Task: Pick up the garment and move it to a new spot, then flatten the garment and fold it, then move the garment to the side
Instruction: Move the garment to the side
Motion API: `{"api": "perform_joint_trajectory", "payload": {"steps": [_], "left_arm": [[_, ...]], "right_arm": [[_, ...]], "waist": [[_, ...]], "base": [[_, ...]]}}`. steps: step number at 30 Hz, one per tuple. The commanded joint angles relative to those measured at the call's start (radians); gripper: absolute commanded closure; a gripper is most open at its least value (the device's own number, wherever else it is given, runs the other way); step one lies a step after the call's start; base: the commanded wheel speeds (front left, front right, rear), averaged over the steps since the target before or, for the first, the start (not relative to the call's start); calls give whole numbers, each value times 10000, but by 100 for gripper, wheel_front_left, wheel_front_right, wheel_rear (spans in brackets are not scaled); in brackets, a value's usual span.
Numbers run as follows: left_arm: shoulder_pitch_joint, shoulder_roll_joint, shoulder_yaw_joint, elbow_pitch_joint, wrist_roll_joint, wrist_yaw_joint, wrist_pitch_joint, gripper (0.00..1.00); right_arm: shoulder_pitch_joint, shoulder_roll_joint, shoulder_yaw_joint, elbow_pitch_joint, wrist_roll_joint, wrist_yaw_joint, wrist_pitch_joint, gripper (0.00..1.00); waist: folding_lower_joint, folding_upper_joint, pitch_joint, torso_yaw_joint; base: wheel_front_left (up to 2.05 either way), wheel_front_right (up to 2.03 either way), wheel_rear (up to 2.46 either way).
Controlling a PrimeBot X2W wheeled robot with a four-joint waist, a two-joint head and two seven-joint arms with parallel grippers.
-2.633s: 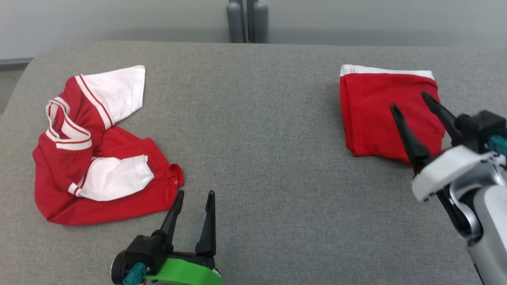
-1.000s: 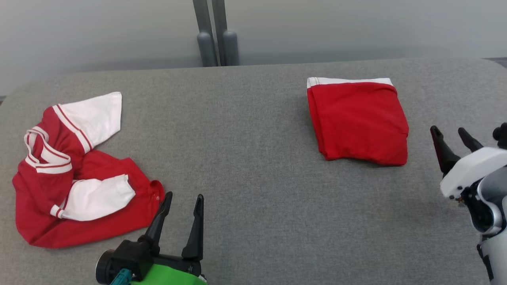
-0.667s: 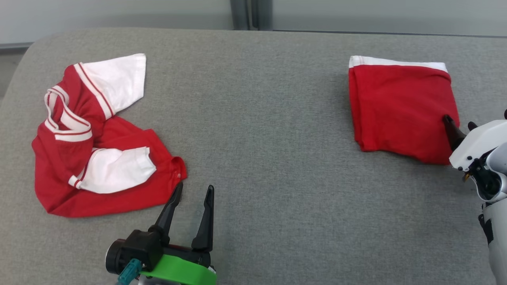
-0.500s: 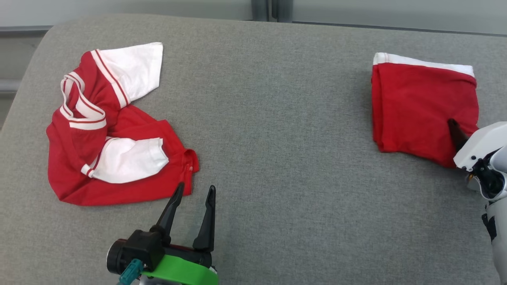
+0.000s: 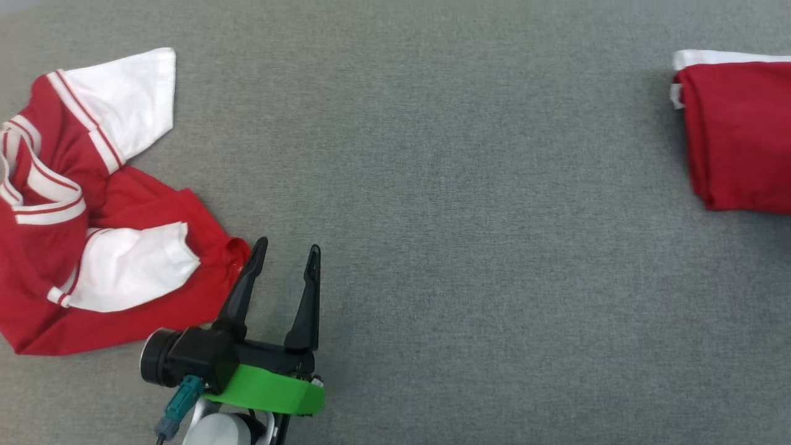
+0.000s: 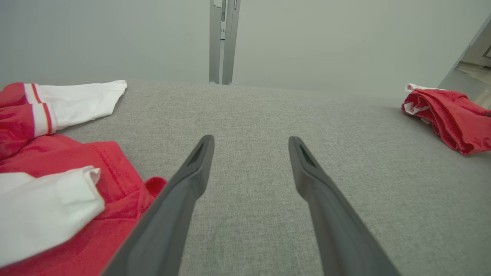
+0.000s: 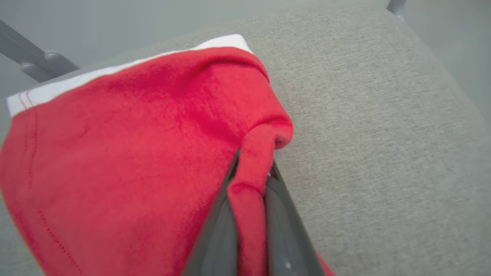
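A folded red garment [image 5: 735, 142] with a white band lies at the table's right. In the right wrist view my right gripper [image 7: 253, 165] is shut on a pinched ridge at the right edge of this folded garment [image 7: 115, 145]. A crumpled red garment [image 5: 154, 210] with white sleeves lies at the left. My left gripper [image 5: 288, 245] stands open just right of its hem, with nothing between the fingers. The left wrist view has the same open gripper [image 6: 249, 142], the crumpled garment [image 6: 111, 165] at its left and the folded garment [image 6: 445, 115] far right.
Both garments rest on a grey padded table [image 5: 463, 216], with a wide stretch of bare fabric between them. Two grey posts [image 6: 222, 38] stand behind the far edge. The table's right edge [image 7: 441, 65] runs close to the folded garment.
The head camera has tilted down and shifted, so the whole picture has moved. My right gripper came onto the folded garment's right edge and shut on it. The left gripper stayed open.
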Motion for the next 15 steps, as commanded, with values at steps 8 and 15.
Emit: {"api": "perform_joint_trajectory", "payload": {"steps": [8,15], "left_arm": [[-496,93,228,19,502,-291,-2,0],[-404,57,455,-13,454,-365,-2,0]], "right_arm": [[-17,-1656,-883,-32,-1493,-1,-70,100],[-548,-1535,-1692,353,-3616,-1,-691,0]], "waist": [[-1,0,1434,-1106],[-1,0,1331,-989]], "base": [[0,0,0],[0,0,0]]}}
